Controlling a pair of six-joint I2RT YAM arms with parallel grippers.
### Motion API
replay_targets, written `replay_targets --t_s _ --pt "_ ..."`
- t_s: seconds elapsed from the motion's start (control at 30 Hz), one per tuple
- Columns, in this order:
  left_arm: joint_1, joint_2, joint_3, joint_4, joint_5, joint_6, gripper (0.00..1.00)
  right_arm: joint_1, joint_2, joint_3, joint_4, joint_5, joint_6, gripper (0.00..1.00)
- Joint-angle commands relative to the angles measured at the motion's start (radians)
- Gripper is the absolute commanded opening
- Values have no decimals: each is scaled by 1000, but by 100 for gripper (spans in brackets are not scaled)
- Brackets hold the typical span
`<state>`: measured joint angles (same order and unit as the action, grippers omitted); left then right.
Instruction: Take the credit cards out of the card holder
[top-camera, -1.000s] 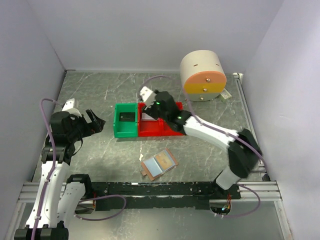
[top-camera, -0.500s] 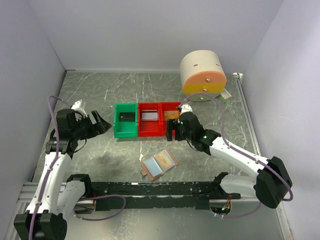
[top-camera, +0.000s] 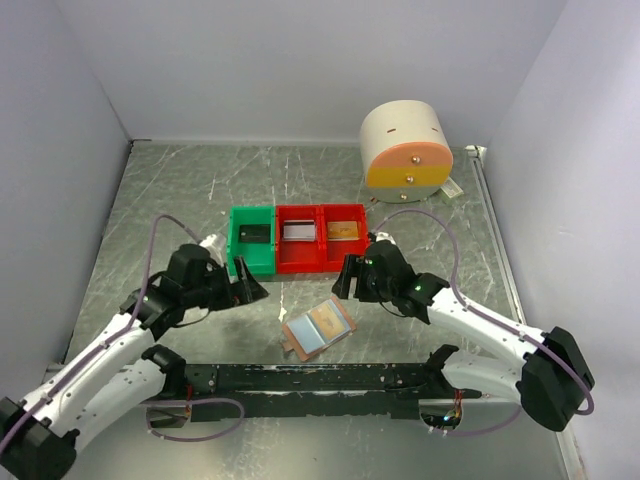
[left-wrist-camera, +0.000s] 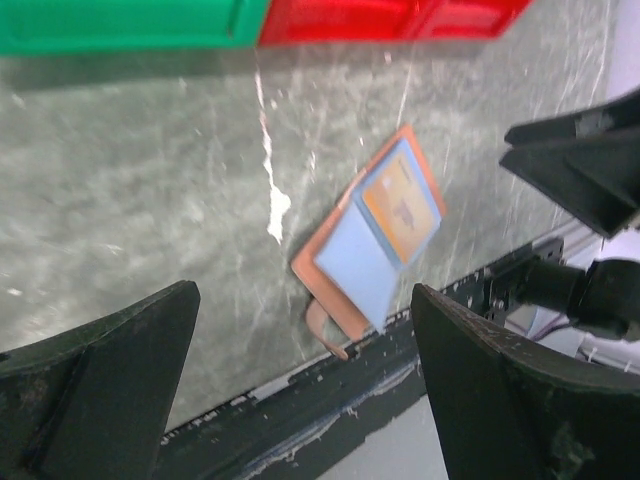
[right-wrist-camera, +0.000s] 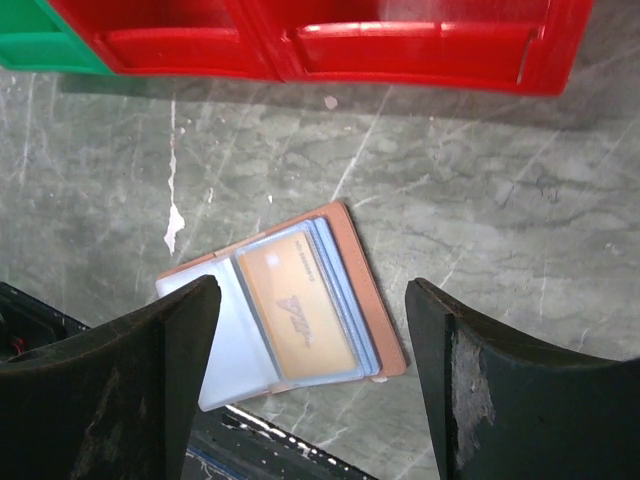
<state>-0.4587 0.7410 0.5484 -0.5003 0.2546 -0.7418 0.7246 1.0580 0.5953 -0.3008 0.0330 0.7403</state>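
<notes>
Card holder (top-camera: 318, 329) lies open and flat on the worktop (top-camera: 180, 200), just beyond the black rail (top-camera: 320, 378) at the near edge. Its pale blue lining faces up and a gold-brown card (right-wrist-camera: 297, 312) is tucked in the pocket of one half. It sits between the two end effectors and a little nearer than both, touched by neither. The left end effector (top-camera: 247, 283) hovers to the left of it with its fingers spread wide and nothing between them; its wrist view looks through the gap onto the holder. The right end effector (top-camera: 350, 278) hangs just beyond and to the right of the holder, fingers also apart and empty, with the holder framed between them in its own wrist view. Beyond both end effectors stands a row of bins. A green bin (top-camera: 232, 240) right behind the left end effector holds a dark card (top-camera: 254, 233). Two red bins (top-camera: 320, 268) stand beside it, behind the gap between the end effectors, one holding a silver card (top-camera: 297, 232) and the other a second gold-brown card (top-camera: 343, 231). Farthest off, well beyond the right end effector, a cream cylinder (top-camera: 403, 150) with an orange band stands by the back wall.
</notes>
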Motion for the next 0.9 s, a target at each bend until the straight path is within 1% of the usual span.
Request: replay_targets --t_s 0.0,0.17,0.33,0.47,0.57,0.6,0.67,0.7,0.77,0.87 --pt "-161 -2 -41 41 -173 -189 99 -1 24 -21 -19 -29 70 74" --pt "-267 0 -145 162 -149 -283 99 0 54 -39 -11 -92 70 66" --pt "-408 79 -168 268 -165 -343 95 2 75 -86 58 -175 84 57" --pt "-569 181 -154 283 -240 -398 91 18 125 -99 87 -206 99 53" --pt "-646 239 -174 338 -281 -461 85 35 163 -102 99 -211 103 52" --pt "-658 258 -180 362 -285 -473 81 42 174 -102 103 -214 105 51" --pt "-671 294 -178 398 -295 -488 76 58 191 -96 106 -212 106 51" --pt "-676 315 -170 390 -307 -490 71 68 197 -92 106 -206 106 51" --pt "-679 334 -140 339 -342 -491 58 84 204 -84 101 -191 106 50" --pt "-680 343 -96 236 -430 -479 33 101 208 -76 90 -171 100 49"
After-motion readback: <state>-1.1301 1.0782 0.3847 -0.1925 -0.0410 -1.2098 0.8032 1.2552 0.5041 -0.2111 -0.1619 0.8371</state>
